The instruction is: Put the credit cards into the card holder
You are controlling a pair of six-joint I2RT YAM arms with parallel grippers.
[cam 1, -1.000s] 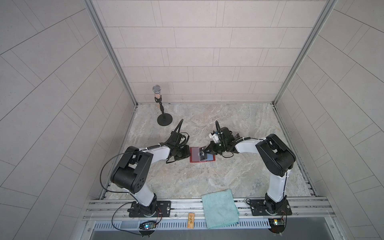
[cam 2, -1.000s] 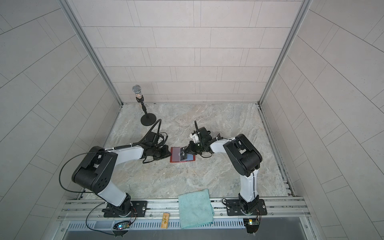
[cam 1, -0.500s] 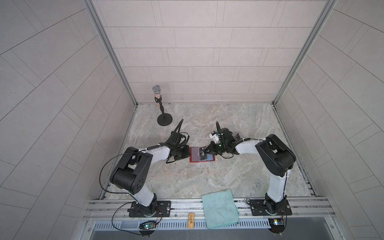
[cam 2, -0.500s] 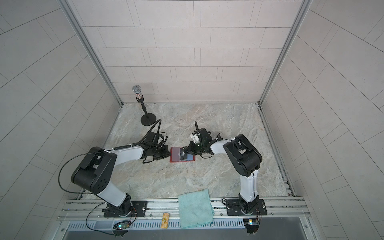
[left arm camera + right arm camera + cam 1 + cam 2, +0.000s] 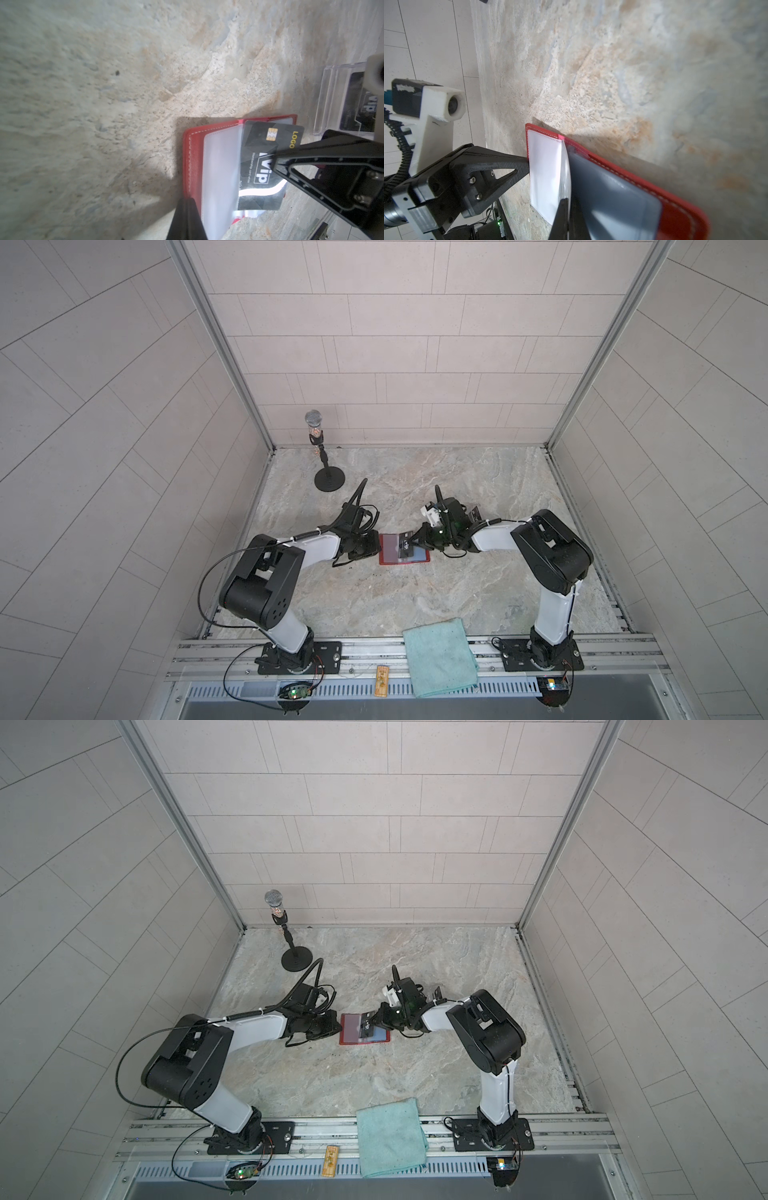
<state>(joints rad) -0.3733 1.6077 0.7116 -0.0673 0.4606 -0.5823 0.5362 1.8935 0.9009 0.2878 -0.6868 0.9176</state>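
The right tool (image 5: 275,163) pinches the black VIP card (image 5: 256,145) over the open red card holder (image 5: 193,158); the left tool (image 5: 527,164), pressed together, touches its nine o'clock edge on the desk (image 5: 374,605).

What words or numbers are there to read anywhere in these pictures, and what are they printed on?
"LOGO": gold, on the black card.
"Vip": white, on the same card, partly covered.
"Membership card": small white print beside it; the rest of that line and the number line below are too blurred to read.
"Vip": on a second black card inside the clear box.
In both top views the lettering is too small to read.
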